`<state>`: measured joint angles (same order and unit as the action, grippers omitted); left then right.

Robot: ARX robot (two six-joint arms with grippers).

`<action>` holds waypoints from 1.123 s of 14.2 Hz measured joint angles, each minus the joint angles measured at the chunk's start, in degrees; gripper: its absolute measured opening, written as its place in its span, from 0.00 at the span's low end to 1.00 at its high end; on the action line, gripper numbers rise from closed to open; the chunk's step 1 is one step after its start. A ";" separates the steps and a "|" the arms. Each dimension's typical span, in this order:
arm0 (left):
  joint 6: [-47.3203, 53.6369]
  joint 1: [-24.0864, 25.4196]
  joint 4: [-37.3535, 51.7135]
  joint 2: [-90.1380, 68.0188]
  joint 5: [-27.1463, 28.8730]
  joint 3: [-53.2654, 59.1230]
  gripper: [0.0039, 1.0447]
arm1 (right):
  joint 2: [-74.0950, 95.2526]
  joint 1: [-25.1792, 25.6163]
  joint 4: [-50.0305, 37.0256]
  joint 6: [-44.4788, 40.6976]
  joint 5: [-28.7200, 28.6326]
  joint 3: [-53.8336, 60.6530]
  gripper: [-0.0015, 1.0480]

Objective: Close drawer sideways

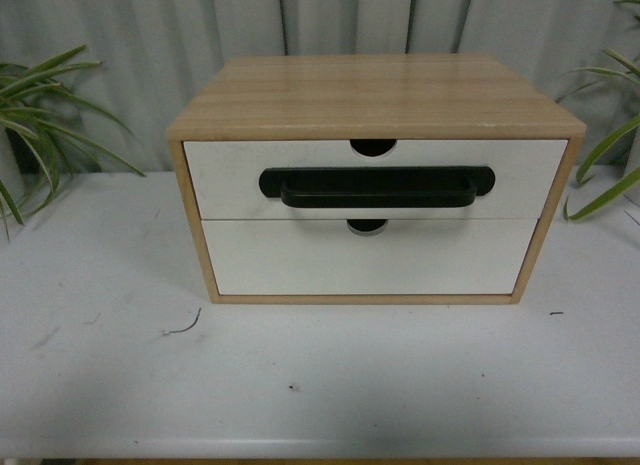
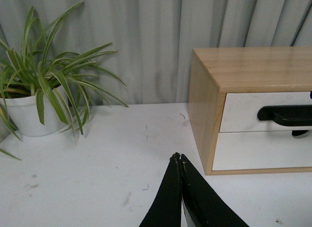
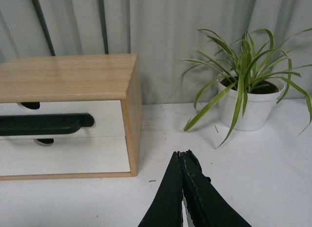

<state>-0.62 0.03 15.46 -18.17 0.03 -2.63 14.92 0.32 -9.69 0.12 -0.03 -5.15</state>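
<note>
A wooden cabinet (image 1: 375, 95) stands on the white table. Its upper drawer (image 1: 225, 175) has a white front, a long black bar handle (image 1: 377, 188) and a half-round notch in its upper edge. It sits about flush with the cabinet's front. Neither arm shows in the front view. In the left wrist view the drawer (image 2: 241, 112) is at the right, and my left gripper (image 2: 178, 156) is shut and empty above the table, left of the cabinet. In the right wrist view the drawer (image 3: 105, 117) is at the left, and my right gripper (image 3: 182, 153) is shut and empty, right of the cabinet.
A plain white lower drawer front (image 1: 365, 260) without a handle sits under the upper one. A potted plant in a white pot (image 2: 29, 114) stands left of the cabinet, another (image 3: 248, 107) right of it. Grey curtains hang behind. The table's front edge (image 1: 320, 455) is near.
</note>
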 joint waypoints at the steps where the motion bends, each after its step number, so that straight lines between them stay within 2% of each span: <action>1: 0.00 0.00 -0.94 1.29 -0.02 0.33 0.01 | -0.92 0.00 0.42 0.00 0.00 0.70 0.02; 2: 0.00 0.00 0.77 2.29 0.00 1.51 0.01 | -1.92 0.00 0.81 0.00 0.00 1.22 0.02; 5: 0.00 0.00 -2.86 5.84 0.00 2.01 0.01 | -4.46 0.00 2.56 0.02 0.00 2.23 0.02; 6: 0.00 0.00 -3.96 6.82 0.00 2.01 0.01 | -9.86 0.00 9.44 0.02 -0.09 2.60 0.02; 8: 0.00 0.00 -5.60 8.39 0.02 2.01 0.01 | -14.75 0.00 9.29 0.00 0.02 3.76 0.02; 9: 0.02 0.00 -12.70 12.94 -0.02 1.95 0.01 | -14.51 0.00 10.67 0.00 0.00 4.37 0.02; 10: 0.00 0.00 -15.96 17.35 0.02 1.95 0.01 | -14.75 0.00 9.68 0.00 0.04 4.37 0.02; 16: 0.02 0.00 -15.67 17.92 0.00 1.97 0.01 | -14.71 0.00 9.90 0.02 0.04 4.37 0.02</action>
<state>-0.60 0.03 -0.21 -0.25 0.03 -0.67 0.21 0.32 0.21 0.14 0.01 -0.78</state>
